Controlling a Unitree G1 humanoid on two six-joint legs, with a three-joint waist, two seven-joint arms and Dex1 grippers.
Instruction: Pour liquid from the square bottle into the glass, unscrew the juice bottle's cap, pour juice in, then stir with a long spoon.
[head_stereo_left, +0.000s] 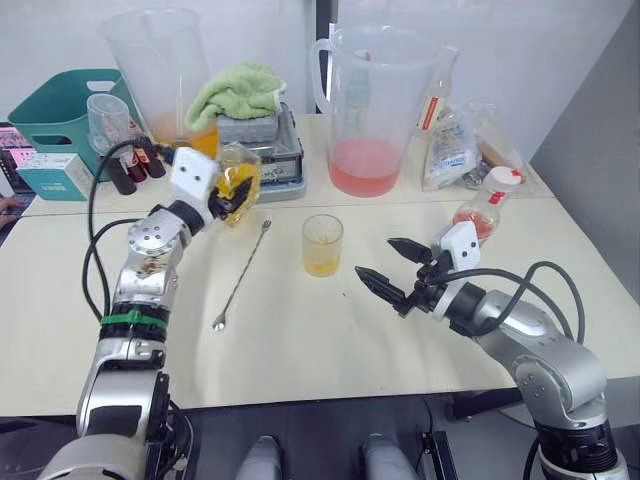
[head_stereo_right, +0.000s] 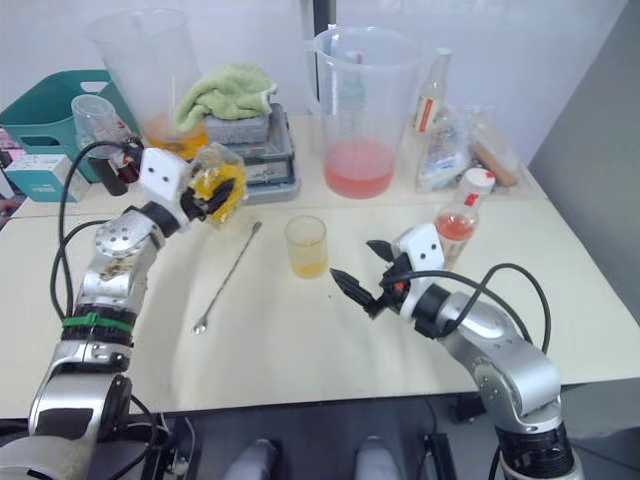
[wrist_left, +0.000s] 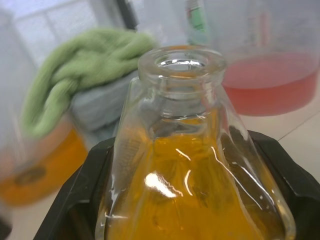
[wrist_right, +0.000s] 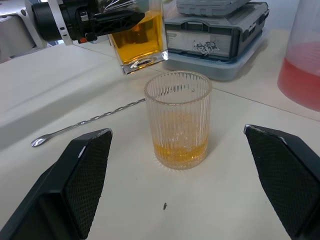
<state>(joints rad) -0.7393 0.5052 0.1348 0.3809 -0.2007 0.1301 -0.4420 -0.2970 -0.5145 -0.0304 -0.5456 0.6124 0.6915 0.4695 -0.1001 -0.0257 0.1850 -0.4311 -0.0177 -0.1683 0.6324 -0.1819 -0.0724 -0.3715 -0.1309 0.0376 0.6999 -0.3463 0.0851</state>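
My left gripper (head_stereo_left: 230, 198) is shut on the square bottle (head_stereo_left: 246, 173), held a little tilted behind and to the left of the glass. Its neck (wrist_left: 182, 65) is open with no stopper, and yellow-orange liquid fills the body. The ribbed glass (head_stereo_left: 322, 245) stands mid-table with a shallow layer of yellow liquid (wrist_right: 180, 150). The long spoon (head_stereo_left: 243, 272) lies flat to the glass's left. My right gripper (head_stereo_left: 377, 258) is open just right of the glass, with nothing between its fingers (wrist_right: 85, 175). The juice bottle (head_stereo_left: 484, 212), with its white cap (head_stereo_left: 504, 178) on, stands behind my right gripper.
A big pitcher with pink liquid (head_stereo_left: 365, 110) and another with orange liquid (head_stereo_left: 160, 70) stand at the back. A green towel (head_stereo_left: 238, 90) lies on a grey case (head_stereo_left: 275, 155). A teal basket (head_stereo_left: 60, 110) is back left, plastic bags (head_stereo_left: 455, 140) back right.
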